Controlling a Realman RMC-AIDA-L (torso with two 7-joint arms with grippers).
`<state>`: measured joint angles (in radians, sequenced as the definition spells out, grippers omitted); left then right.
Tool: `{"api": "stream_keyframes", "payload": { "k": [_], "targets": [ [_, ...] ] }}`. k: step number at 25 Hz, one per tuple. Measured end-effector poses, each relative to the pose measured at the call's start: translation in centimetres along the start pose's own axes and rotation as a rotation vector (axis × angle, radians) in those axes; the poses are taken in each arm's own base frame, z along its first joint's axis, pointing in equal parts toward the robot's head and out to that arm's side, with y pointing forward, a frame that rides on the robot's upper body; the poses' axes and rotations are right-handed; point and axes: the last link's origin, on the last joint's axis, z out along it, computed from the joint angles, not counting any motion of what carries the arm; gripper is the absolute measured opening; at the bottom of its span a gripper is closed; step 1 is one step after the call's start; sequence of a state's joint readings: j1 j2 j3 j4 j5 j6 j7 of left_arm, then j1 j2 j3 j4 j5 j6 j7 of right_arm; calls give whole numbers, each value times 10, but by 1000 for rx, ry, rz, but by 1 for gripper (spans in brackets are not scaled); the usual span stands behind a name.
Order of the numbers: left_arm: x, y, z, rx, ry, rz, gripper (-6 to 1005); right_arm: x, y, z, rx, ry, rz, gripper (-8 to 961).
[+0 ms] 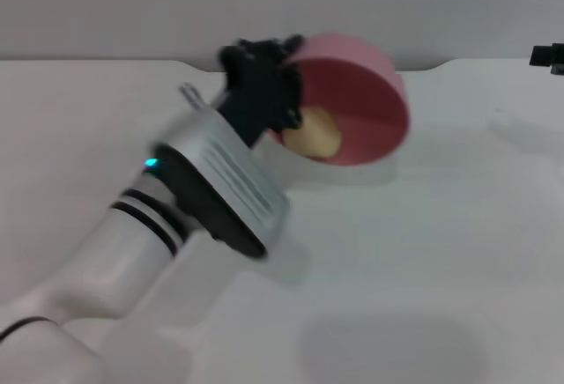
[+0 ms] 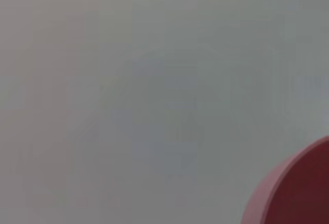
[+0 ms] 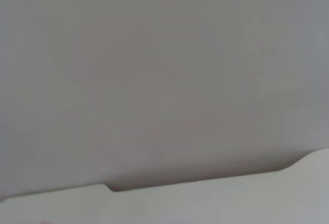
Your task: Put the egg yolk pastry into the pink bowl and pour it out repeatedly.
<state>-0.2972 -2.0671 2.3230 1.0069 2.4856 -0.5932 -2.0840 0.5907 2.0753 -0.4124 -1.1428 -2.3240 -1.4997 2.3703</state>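
The left hand (image 1: 286,93) sits in the upper middle of the head view, clamped on the near rim of the pink bowl (image 1: 361,84). The bowl is tipped well over on its side, its open mouth turned toward the lower left of the frame, well above the pale bench (image 1: 458,252). The egg yolk pastry (image 1: 314,132) lies inside it at the low edge of the mouth, right beside the dark fingers, close to spilling out. It looks as though the pouring step is in hand.

The left wrist view shows only a curve of the bowl (image 2: 298,193) in its lower right corner against the plain grey wall. The right hand is barely visible; the small dark piece (image 1: 548,55) at the far right edge of the head view is its fingers.

The bowl looks like light, stiff, glossy plastic, so it is probably slippery; a pinch across the rim, as now, seems the sensible hold. The pastry looks soft, light and crumbly, easy to dent, so I would take it gently by its sides, and it will likely roll once it drops onto the bench.

I can read no brand, label or writing on anything.
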Motion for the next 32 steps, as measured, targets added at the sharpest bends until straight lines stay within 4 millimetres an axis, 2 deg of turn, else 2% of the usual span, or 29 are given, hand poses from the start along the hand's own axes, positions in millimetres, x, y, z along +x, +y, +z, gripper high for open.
{"api": "stream_keyframes", "payload": {
  "k": [6, 12, 15, 20, 22, 23, 26, 29, 32],
  "targets": [
    [12, 13, 12, -20, 105, 280, -2, 2, 0, 1, -12, -2, 14, 470],
    [11, 15, 25, -53, 135, 358, -2, 2, 0, 2, -20, -7, 10, 471],
    [7, 13, 30, -64, 125, 337, -1, 5, 0, 3, -36, -10, -8, 472],
    [-2, -7, 43, -11, 42, 62, -1, 10, 4, 10, -75, 5, -73, 473],
    [-10, -27, 52, 42, -28, -125, -1, 12, 8, 15, -103, 19, -109, 473],
    [-12, -32, 54, 49, -46, -166, -1, 13, 10, 17, -112, 28, -124, 473],
    [-31, -74, 69, 58, -199, -400, -1, 17, 15, 27, -137, 66, -182, 474],
    [-56, -101, 75, -73, -385, -576, -1, 23, 22, 37, -162, 109, -249, 475],
    [-69, -113, 68, -249, -523, -745, -1, 30, 32, 48, -196, 167, -328, 475]
  ]
}}
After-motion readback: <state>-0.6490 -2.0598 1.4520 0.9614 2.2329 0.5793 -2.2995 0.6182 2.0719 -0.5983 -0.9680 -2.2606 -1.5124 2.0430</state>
